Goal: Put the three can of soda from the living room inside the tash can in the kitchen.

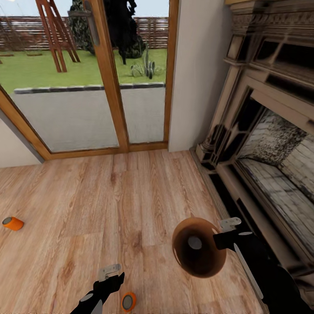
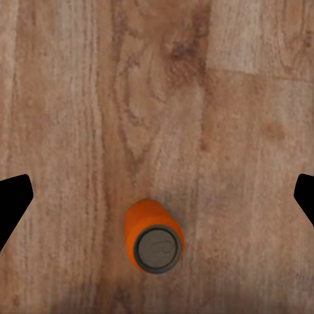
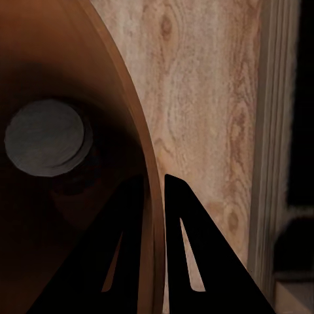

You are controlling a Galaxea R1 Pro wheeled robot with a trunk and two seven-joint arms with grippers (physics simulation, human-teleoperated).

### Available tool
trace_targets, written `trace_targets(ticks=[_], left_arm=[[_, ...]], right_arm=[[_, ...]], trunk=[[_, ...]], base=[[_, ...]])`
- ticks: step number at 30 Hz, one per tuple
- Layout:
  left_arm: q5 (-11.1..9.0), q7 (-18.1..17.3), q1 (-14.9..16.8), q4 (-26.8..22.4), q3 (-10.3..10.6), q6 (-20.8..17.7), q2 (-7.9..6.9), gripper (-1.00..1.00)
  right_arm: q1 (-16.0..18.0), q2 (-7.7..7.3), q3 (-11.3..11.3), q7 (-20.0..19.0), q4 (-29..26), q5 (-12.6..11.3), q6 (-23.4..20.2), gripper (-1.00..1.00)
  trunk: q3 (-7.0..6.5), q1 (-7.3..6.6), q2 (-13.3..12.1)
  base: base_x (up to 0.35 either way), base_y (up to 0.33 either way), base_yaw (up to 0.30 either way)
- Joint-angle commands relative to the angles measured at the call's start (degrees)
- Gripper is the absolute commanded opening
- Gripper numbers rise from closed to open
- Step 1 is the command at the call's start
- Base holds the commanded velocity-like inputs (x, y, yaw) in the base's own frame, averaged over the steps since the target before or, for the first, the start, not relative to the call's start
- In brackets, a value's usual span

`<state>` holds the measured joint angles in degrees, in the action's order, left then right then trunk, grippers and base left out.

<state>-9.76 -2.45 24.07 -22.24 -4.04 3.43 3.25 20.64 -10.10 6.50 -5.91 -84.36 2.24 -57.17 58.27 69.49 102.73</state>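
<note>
Orange can [image 1: 128, 301] stands upright on the light wood floor [image 1: 131, 196] of the living room, just beside the left claw [image 1: 111, 275], which hangs above it with its fingers spread wide; in the left wrist view the same can [image 2: 154, 235] sits between the two dark fingertips [image 2: 13, 199], grey end toward the camera, touching neither. A second orange can [image 1: 13, 223] stands well apart near the left edge of the head view, also upright. The right claw [image 1: 226, 235] is pinching the rim of the tash can [image 1: 198, 247], which is held off the floor and tilted so its brown interior faces the camera; the right wrist view shows the fingers [image 3: 190, 255] pressed on either side of the thin wall [image 3: 140, 196], with a grey disc [image 3: 46, 137], probably the top of a can already inside, resting at the bottom. Risks, in my judgement: the can under the left claw stands upright and could tip over, so a descent that meets it off-centre could push it away instead of gripping it. The bin hangs from a narrow pinch on one edge; further tilt could spill whatever is inside, or the rim could slip. The fireplace [image 1: 270, 131] stands close on the right and could catch the bin during a turn.
</note>
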Motion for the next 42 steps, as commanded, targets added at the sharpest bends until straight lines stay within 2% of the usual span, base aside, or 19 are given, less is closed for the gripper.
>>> trace_targets(ticks=[1, 8, 20, 30, 33, 42], left_arm=[[0.00, 0.00, 0.00, 0.00, 0.00, 0.00, 0.00, 1.00], [0.00, 0.02, 0.00, 0.00, 0.00, 0.00, 0.00, 1.00], [0.00, 0.00, 0.01, 0.08, 0.00, 0.00, 0.00, 1.00], [0.00, -0.01, 0.01, 0.09, 0.00, 0.00, 0.00, 1.00], [0.00, -0.01, 0.01, 0.09, 0.00, 0.00, 0.00, 1.00], [0.00, 0.00, 0.01, 0.08, 0.00, 0.00, 0.00, 1.00]], right_arm=[[0.02, 0.00, 0.00, -0.33, -0.01, -0.57, -0.01, -1.00], [0.02, 0.00, 0.00, -0.33, -0.01, -0.57, 0.03, -1.00], [0.02, 0.02, 0.01, -0.33, -0.01, -0.57, 0.02, -1.00], [0.02, 0.02, 0.01, -0.33, -0.01, -0.57, 0.00, -1.00], [0.02, 0.01, 0.01, -0.33, -0.01, -0.57, -0.03, -1.00], [0.02, 0.00, 0.01, -0.33, -0.09, -0.57, -0.05, -1.00]], trunk=[[0.09, 0.00, 0.00], [0.73, 0.00, 0.00], [4.00, 2.63, 4.81], [4.51, 2.63, 4.81], [5.20, 3.29, 6.02], [5.63, 3.29, 6.02]], base=[[0.000, 0.000, 0.000], [0.000, 0.000, 0.000], [0.000, 0.000, 0.000], [0.000, 0.000, 0.000], [0.000, 0.000, 0.000], [0.000, 0.000, 0.000]])
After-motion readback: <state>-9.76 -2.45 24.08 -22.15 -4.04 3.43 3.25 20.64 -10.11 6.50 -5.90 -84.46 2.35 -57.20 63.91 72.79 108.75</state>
